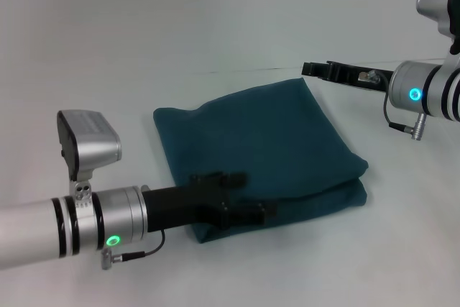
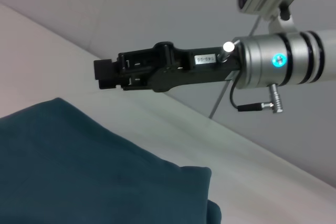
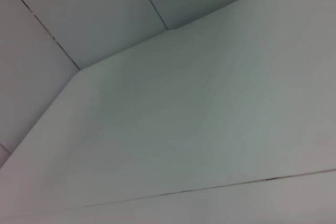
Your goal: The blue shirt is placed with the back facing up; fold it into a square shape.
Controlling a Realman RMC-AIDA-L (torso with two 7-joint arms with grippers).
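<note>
The blue shirt lies in the middle of the white bench, already doubled into a thick, roughly square packet, with the stacked layers showing along its near right edge. The left pincer is at the packet's near left corner, low over the cloth; its two black fingers stand apart, one hovering over the top layer and one at the near edge, with no fabric visibly pinched between them. The right pincer hangs just beyond the far right corner of the shirt, raised off the bench; its fingers are about half open with nothing held.

The folding looks nearly or fully done, so what remains is likely tidying and letting go. To do that well, the left pincer should lift straight up and back toward the near left without dragging the top layer, since loose cotton slides easily and a snagged corner would skew the square.
</note>
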